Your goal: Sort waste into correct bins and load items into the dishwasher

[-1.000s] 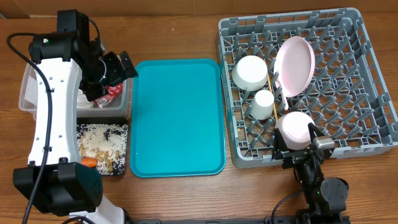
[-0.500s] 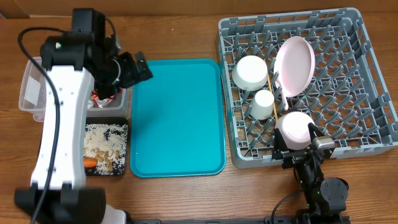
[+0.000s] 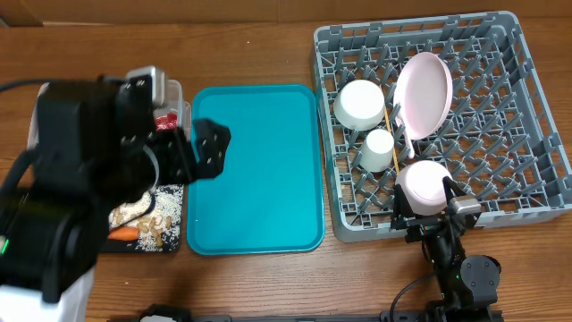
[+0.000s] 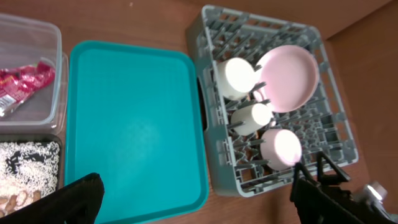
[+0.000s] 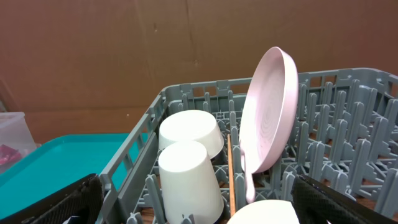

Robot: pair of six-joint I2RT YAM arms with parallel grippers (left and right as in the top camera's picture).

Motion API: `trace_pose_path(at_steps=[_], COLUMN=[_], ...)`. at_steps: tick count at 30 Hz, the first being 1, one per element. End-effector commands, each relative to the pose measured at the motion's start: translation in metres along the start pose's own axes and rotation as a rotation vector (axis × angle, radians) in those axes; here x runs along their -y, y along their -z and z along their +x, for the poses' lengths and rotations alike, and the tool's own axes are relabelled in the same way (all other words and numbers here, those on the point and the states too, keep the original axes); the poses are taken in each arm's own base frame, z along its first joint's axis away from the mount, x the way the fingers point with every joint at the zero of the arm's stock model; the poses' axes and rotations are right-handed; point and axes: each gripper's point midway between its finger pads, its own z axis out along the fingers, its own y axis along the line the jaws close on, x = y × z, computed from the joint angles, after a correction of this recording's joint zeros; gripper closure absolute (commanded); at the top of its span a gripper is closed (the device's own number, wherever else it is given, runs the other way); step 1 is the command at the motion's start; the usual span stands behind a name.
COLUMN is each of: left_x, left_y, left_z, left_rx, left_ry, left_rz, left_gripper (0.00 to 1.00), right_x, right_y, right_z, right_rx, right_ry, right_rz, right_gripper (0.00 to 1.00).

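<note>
Big shift for the left arm [image 3: 71,179] since a second ago: up off the clear tub [image 4: 57,74], close under the overhead lens, blurred, covering much of both bins. No change on the right side.

In the clear tub, a red crinkled wrapper [image 4: 25,79]. Just below it, in the black tray [image 3: 177,241], beige rice [image 4: 28,163] and scraps, with a small orange carrot [image 3: 125,233] at the lower left, half under the arm. Between bins and rack, a teal tray [image 3: 259,179].

In the grey dish rack [image 3: 527,116]:
- pink plate [image 3: 423,94] on edge among the pegs, tilted
- white bowl [image 3: 359,103] upended to its left
- small white cup [image 3: 379,146] upside down just below that bowl
- thin chopstick [image 3: 391,134] leaning between cup and plate
- second pale bowl [image 3: 420,183] at the near side

Left gripper [image 3: 192,152] spread wide, holding nothing, over the teal tray's left edge. Right gripper [image 3: 425,213] likewise spread wide, gripping nothing, at the rack's near rim right by the second pale bowl; contact with it not clear.

Rack square, grey plastic, upright pegs in a grid throughout.
</note>
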Motion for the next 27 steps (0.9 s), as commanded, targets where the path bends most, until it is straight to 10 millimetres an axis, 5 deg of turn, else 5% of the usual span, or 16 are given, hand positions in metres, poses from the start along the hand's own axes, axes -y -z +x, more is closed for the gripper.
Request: trace_pose_path(at_steps=[1, 5, 10, 20, 27], left_x=[0.010, 0.010, -0.002, -0.062, -0.085], left_y=[0.033, 0.055, 0.054, -0.005, -0.056], left_z=[0.004, 0.018, 0.049, 0.137, 0.134], left_rx=[0.085, 0.132, 0.111, -0.082, 0.108], left_ry=[-0.024, -0.039, -0.032, 0.048, 0.070], left_rz=[0.041, 0.060, 0.052, -0.048, 0.004], left_gripper=[0.00, 0.00, 0.00, 0.00, 0.00], right_x=[0.001, 0.001, 0.001, 0.001, 0.001], right_y=[0.000, 0.000, 0.000, 0.000, 0.000], right_z=[0.002, 0.002, 0.002, 0.002, 0.002], right_rx=[0.003, 0.003, 0.003, 0.003, 0.003], right_ry=[0.000, 0.000, 0.000, 0.000, 0.000], right_rz=[0.005, 0.005, 0.005, 0.005, 0.005], right_gripper=[0.00, 0.00, 0.00, 0.00, 0.00])
